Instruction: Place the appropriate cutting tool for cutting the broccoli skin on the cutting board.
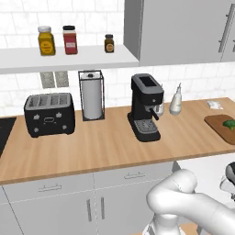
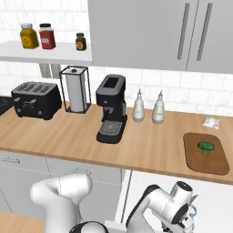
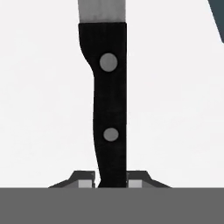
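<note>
Because the gripper [image 3: 112, 183] works low, below the counter's edge and in front of the white cabinet fronts, the relation that matters is a vertical one: the cutting board [image 2: 205, 153] lies up on the pale wooden counter [image 2: 68, 136], above the hand and a little to the arm's right, with the broccoli [image 2: 206, 146] sitting on the half of the board nearer the wall; in the left base view the same board [image 1: 221, 127] shows at the far right edge of the counter, with the floret [image 1: 229, 123] on it, so whatever the hand carries has to rise before it can travel over to the board. In the hand view a knife [image 3: 109, 105] runs straight away from the fingers, its black, two-riveted handle on the same line as the gripper's own reach and the grey blade beginning at the top edge of the picture; the long axis therefore points directly out from the palm over a plain white surface. The two finger tips are drawn in tight against the butt end of that handle, one on each side, clamped on it rather than standing apart; the grasp looks to be made at the very end of the handle, which I judge leaves a long lever ahead of the fingers and calls for a steady lift.
</note>
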